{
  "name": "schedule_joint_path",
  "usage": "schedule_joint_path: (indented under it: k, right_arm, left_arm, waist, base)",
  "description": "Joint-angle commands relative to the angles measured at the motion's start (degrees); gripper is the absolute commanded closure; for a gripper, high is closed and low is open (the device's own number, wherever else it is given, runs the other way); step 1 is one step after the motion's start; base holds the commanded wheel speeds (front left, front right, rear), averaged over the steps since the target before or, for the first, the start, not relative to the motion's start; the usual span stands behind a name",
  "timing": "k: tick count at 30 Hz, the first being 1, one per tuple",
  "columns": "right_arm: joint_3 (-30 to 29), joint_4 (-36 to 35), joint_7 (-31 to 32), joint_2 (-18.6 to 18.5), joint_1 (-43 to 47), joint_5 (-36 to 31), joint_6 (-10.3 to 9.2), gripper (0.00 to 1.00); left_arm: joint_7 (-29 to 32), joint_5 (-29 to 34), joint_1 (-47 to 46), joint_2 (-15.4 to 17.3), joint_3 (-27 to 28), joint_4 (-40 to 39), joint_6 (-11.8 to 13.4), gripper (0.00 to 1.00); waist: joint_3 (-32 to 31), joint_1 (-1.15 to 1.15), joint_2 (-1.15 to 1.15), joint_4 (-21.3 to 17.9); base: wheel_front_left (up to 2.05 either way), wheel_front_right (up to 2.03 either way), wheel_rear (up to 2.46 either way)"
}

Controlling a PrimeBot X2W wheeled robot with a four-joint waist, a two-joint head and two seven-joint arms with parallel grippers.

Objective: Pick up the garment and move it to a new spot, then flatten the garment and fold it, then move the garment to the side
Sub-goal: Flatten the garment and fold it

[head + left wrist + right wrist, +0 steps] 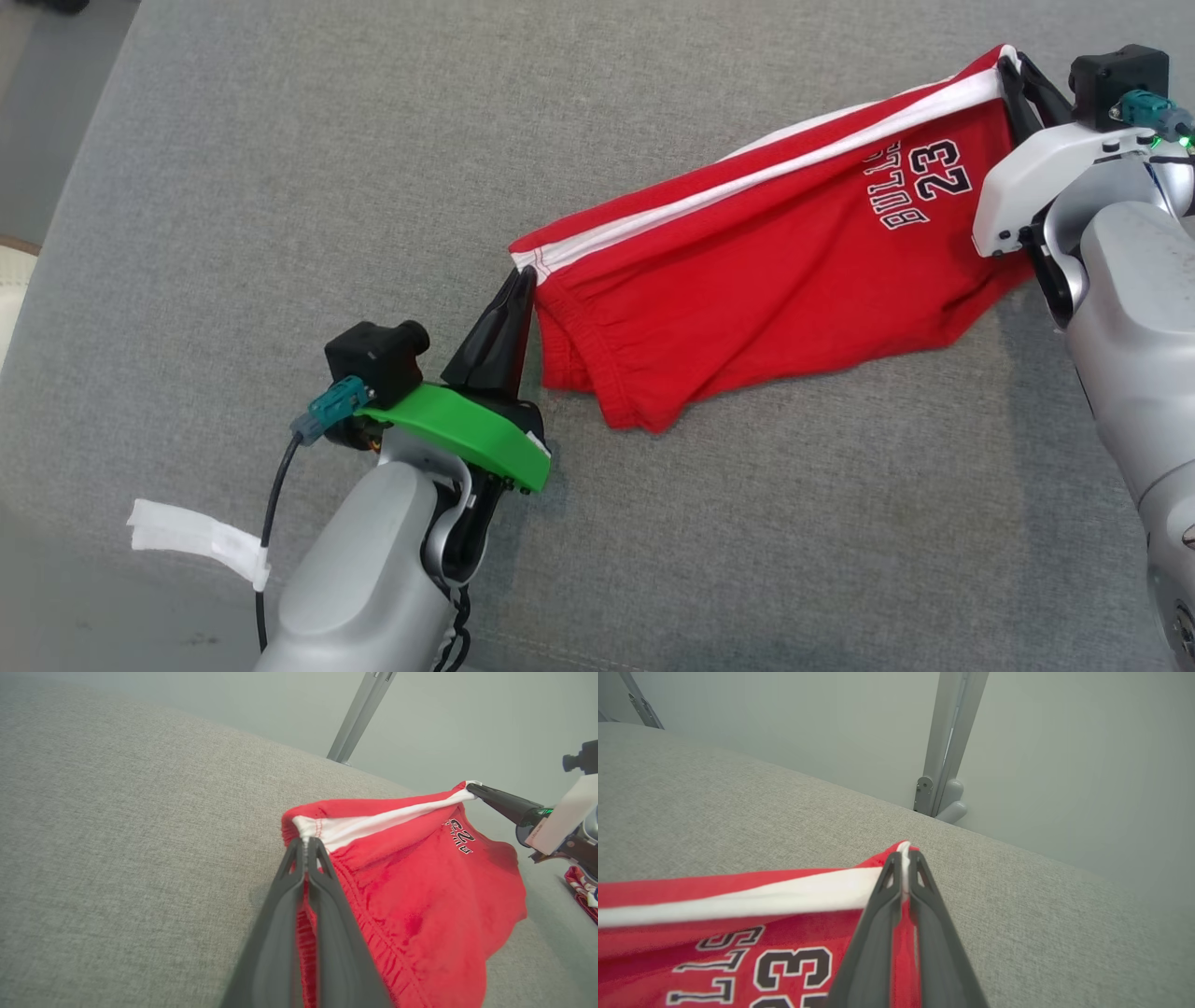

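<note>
The garment (747, 280), red shorts with a white side stripe and a "BULLS 23" print, hangs stretched between both grippers above the grey fabric surface (280, 187). My left gripper (525, 273) is shut on the waistband end at the white stripe; the left wrist view shows that gripper (306, 842) pinching it, with the garment (420, 896) drooping to the right. My right gripper (1008, 63) is shut on the hem end of the stripe, at the upper right. In the right wrist view, its fingertips (903, 856) clamp the garment (738, 924) by the print.
A white tag (196, 539) hangs off my left forearm cable. A metal post (943, 742) rises beyond the surface's far edge against a pale wall. Another red patterned cloth (584, 891) lies at the left wrist view's right edge.
</note>
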Motion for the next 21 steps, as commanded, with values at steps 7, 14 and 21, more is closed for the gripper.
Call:
schedule_joint_path:
  k: [7,14,21]
  right_arm:
    - [-2.2,2.0,-0.9,1.1,-1.3,-0.9,-0.11,0.0]
    - [-5.2,-8.2,-0.9,0.5,4.4,-0.1,-0.1,0.0]
    - [-4.0,-8.2,-0.9,0.2,12.6,5.4,-0.1,0.0]
  left_arm:
    - [-0.2,-0.4,-3.3,0.1,-1.7,-0.3,0.1,0.0]
    - [-0.2,4.0,-0.5,0.1,2.5,-1.6,0.1,0.0]
    - [-0.2,6.7,3.9,0.1,5.0,-3.0,0.1,0.0]
  waist:
    - [3.5,0.0,0.0,2.0]
    - [2.1,0.0,0.0,0.2]
    - [-0.3,0.0,0.0,-0.7]
  base:
    - [0.0,0.0,0.0]
    - [0.0,0.0,0.0]
    - [0.0,0.0,0.0]
